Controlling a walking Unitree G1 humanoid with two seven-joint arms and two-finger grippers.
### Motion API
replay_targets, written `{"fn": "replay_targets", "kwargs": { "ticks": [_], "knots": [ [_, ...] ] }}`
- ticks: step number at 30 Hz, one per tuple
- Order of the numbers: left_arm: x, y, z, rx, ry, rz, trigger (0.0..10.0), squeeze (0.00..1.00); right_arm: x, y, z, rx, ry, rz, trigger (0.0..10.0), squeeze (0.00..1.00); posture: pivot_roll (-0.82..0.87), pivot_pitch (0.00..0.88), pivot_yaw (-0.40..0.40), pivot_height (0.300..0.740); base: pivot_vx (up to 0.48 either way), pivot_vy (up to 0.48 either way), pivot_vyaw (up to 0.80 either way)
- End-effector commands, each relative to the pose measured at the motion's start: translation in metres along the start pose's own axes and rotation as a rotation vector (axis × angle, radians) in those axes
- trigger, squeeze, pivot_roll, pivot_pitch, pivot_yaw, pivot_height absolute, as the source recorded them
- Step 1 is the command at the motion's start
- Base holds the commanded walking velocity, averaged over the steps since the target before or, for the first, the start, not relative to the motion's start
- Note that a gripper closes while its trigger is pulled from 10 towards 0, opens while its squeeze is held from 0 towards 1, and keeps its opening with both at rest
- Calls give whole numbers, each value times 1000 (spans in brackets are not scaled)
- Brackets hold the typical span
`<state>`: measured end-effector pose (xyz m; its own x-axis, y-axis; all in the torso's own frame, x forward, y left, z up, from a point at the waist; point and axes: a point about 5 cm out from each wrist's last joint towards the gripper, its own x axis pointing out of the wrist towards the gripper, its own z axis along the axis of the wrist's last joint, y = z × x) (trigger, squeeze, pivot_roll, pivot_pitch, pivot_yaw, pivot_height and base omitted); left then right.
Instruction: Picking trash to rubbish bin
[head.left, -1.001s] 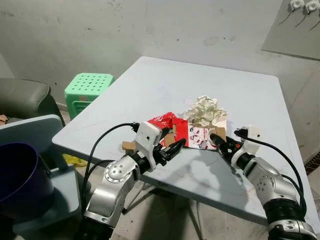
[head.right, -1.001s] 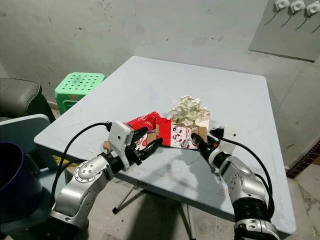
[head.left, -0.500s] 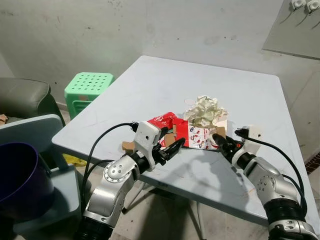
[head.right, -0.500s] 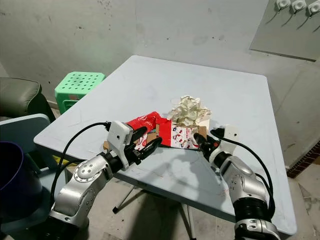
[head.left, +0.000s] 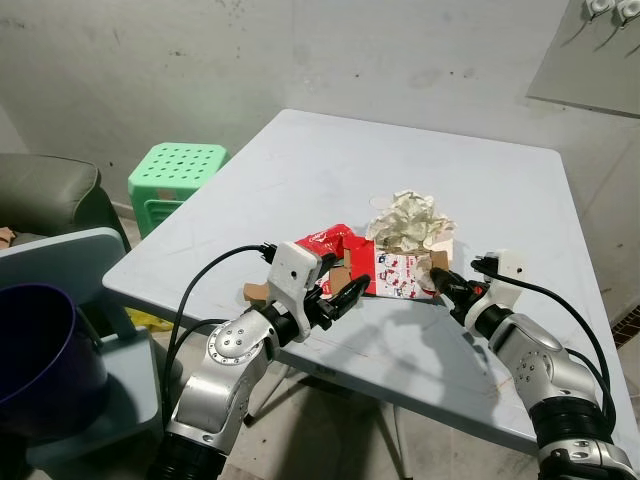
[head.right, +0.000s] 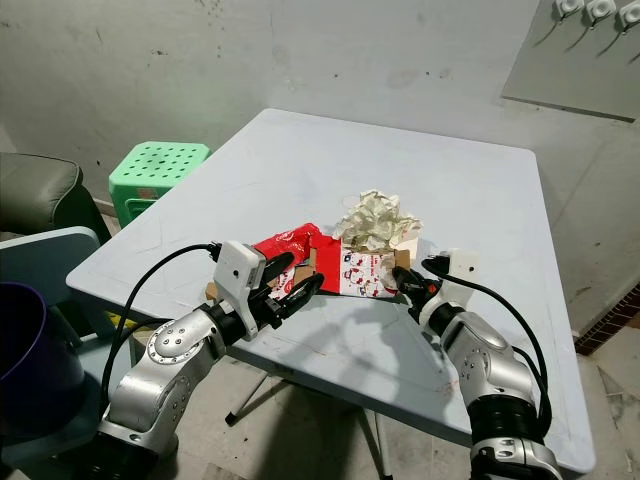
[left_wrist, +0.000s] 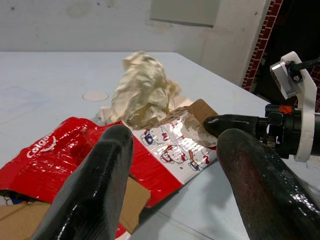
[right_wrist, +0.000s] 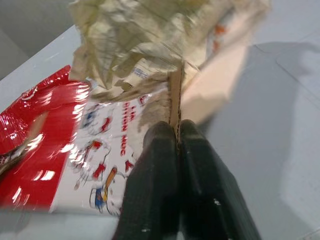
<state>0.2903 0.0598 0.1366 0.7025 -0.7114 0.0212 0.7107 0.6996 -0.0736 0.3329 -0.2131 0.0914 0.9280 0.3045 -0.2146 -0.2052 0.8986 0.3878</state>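
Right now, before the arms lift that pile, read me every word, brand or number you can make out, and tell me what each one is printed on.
"Colgate": white lettering on the red crumpled packet, only partly legible because of creases.
Red print beside the cartoon figures on the flattened carton, whose cardboard edge the right gripper pinches: only partly legible, one word looks like "MUG".
Crumpled paper: no readable print.
The left gripper hovers open before the pile.

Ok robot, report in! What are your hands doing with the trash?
Right tool shut on the red-and-white carton flap. Left tool open at the carton's other end. Crumpled paper sits on the carton. Purple bin off to the left.
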Motion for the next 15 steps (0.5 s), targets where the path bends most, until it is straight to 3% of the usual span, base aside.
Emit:
{"fn": "replay_targets", "kwargs": {
  "ticks": [1, 13, 14, 15],
  "knots": [
    [3, 1, 9, 24, -25, 0, 10000, 0, -1, -3, 5, -12, -15, -2, 0, 0, -41, 20, -17, 740, 0, 0, 0],
    [9, 5, 14, 17, -50, 10, 10000, 0, -4, 1, 23, -57, -107, 52, 0, 0, -42, 0, -26, 740, 0, 0, 0],
    [9, 6, 15, 15, -55, 14, 10000, 0, -6, 3, 26, -48, -129, 70, 3059, 0, -43, 0, -29, 740, 0, 0, 0],
    [9, 6, 15, 13, -57, 17, 10000, 0, -6, 4, 28, -40, -143, 84, 3059, 0, -43, 0, -32, 740, 0, 0, 0]
  ]
}}
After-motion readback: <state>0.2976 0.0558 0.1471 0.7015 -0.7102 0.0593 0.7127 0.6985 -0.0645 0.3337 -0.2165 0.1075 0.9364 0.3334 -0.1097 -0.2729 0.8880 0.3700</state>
